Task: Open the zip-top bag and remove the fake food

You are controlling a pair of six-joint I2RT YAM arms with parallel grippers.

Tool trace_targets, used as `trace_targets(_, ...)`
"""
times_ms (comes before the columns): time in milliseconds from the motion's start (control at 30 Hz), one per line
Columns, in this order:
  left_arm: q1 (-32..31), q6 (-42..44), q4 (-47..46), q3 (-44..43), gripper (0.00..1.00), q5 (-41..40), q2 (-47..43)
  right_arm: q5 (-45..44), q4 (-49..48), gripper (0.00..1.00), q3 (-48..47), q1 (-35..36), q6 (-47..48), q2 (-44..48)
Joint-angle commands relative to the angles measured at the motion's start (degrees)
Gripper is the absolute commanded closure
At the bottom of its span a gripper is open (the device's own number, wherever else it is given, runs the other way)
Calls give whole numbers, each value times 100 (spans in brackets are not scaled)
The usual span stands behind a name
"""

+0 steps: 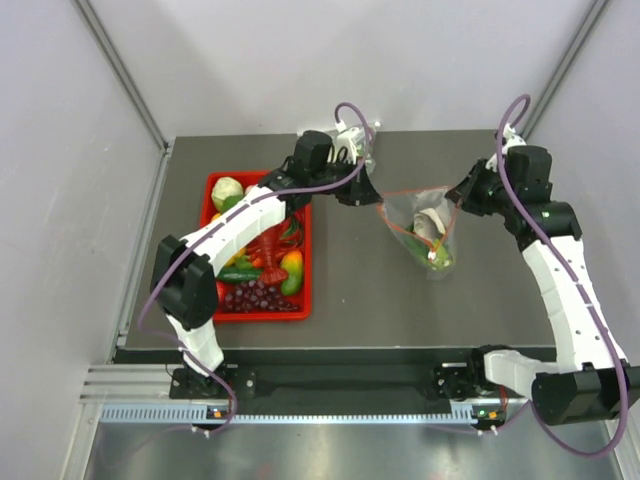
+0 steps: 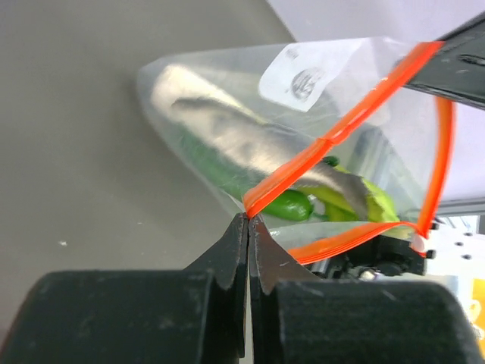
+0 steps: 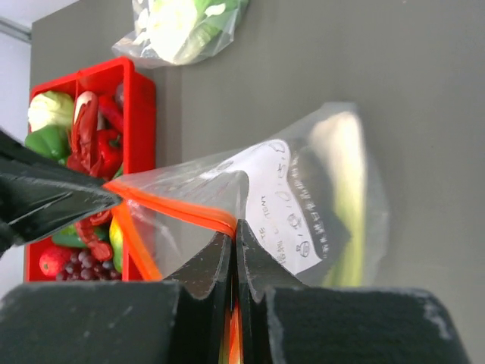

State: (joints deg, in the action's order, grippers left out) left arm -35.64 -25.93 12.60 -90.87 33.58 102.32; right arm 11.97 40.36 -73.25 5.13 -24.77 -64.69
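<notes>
The clear zip-top bag (image 1: pixel 422 228) with an orange-red zip strip and white label hangs above the table, its mouth pulled open between both grippers. My left gripper (image 1: pixel 375 198) is shut on the bag's left lip; in the left wrist view (image 2: pixel 248 221) its tips pinch the strip. My right gripper (image 1: pixel 458 196) is shut on the right lip, pinching the strip in the right wrist view (image 3: pixel 235 227). Inside the bag (image 2: pixel 250 129) lie a grey fish (image 2: pixel 242 136), a slim green piece (image 2: pixel 289 205) and pale green stalks (image 2: pixel 371 199). The label shows in the right wrist view (image 3: pixel 284 205).
A red tray (image 1: pixel 305 262) of fake food, with purple grapes (image 1: pixel 257 296) and a pale round head (image 1: pixel 227 189), stands at the left. Another clear bag (image 1: pixel 360 140) holding pale green food lies at the back, also seen in the right wrist view (image 3: pixel 186 26).
</notes>
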Motion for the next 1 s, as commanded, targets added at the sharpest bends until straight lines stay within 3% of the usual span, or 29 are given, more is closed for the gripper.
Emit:
trace_targets(0, 136, 447, 242, 69, 100, -544, 42, 24, -335, 100, -33, -170, 44, 8)
trace_targets(100, 145, 738, 436, 674, 100, -1122, -168, 43, -765, 100, 688, 259, -247, 70)
trace_targets(300, 154, 914, 822, 1817, 100, -2381, -678, -379, -1695, 100, 1691, 1789, -958, -175)
trace_targets(500, 162, 906, 1543, 1889, 100, -2848, -889, -502, -2085, 100, 1771, 2458, -1319, -720)
trace_targets(600, 154, 889, 1421, 1933, 76, -2682, -1363, -599, -1997, 100, 1595, 2546, -1276, -782)
trace_targets(667, 154, 723, 1333, 1942, 48, -2515, -1783, -660, -1935, 100, 1508, 2546, -1240, -747)
trace_targets(767, 119, 459, 1061, 1985, 34, -2287, -2363, -678, -1883, 100, 1489, 2546, -1214, -721)
trace_targets(967, 40, 10, 340, 2390, 40, -1742, -2666, -669, -1918, 100, 1656, 2564, -1337, -580)
